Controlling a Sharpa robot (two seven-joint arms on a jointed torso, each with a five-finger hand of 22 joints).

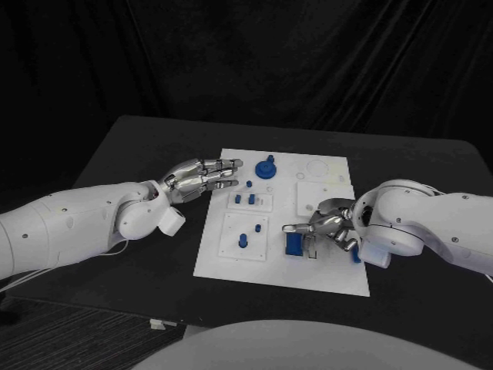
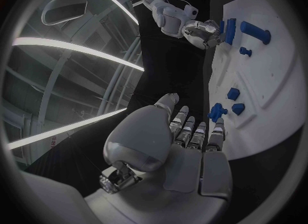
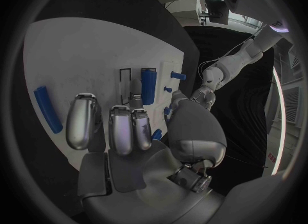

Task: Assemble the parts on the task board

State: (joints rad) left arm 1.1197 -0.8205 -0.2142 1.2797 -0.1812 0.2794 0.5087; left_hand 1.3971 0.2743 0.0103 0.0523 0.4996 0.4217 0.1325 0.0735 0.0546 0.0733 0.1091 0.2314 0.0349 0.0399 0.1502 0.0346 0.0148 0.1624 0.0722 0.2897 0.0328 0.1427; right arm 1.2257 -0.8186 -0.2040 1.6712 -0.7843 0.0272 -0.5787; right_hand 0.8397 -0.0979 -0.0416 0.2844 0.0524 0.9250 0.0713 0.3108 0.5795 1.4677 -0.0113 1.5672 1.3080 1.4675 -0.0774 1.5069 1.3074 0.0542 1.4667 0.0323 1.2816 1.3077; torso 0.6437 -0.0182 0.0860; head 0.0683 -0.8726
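Seen from the head camera, the left hand (image 1: 202, 179) hovers at the left edge of the white task board (image 1: 333, 277), fingers loosely extended toward the board and holding nothing. Just beyond its fingertips stands a round blue part (image 1: 268, 168) near the board's far edge; two small blue pegs (image 1: 244, 200) sit in a square panel mid-board, and another blue piece (image 1: 243, 240) lies in a nearer panel. Further right, the right hand (image 1: 326, 228) hovers above the board with fingers curled down beside an upright blue block (image 1: 294, 245); whether it grips that block cannot be told.

These parts look like small rigid plastic: light, smooth, probably slippery, best pinched across their flat sides or by the peg shaft.

The right wrist camera shows a long blue bar (image 3: 49, 109) lying flat on the board beside the fingertips (image 3: 83, 121), and a blue cylinder (image 3: 148, 86) ahead of them, apparently untouched.
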